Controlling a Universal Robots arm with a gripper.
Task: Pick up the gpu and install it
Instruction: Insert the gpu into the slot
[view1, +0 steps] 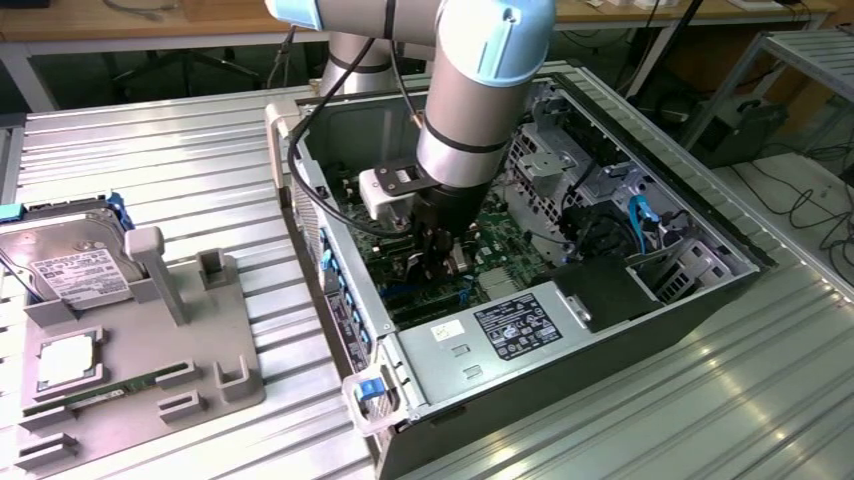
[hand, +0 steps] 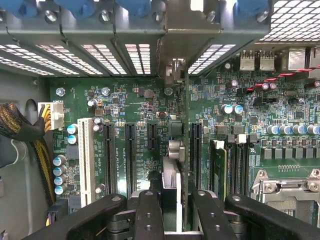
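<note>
Now gripper (hand: 170, 210) is down inside the computer case (view1: 694, 290), fingers (hand: 150, 215) clamped on the gpu (hand: 172, 170), held edge-on over the motherboard (hand: 130, 105) slots.

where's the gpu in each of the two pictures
Exterior view: the gpu hangs on edge from the gripper, inside the open computer case, just above the motherboard.
Wrist view: the gpu is seen edge-on, a thin card running from the gripper up to the slot brackets at the case's back wall.
Shared landmark: the green motherboard under the card.
</note>
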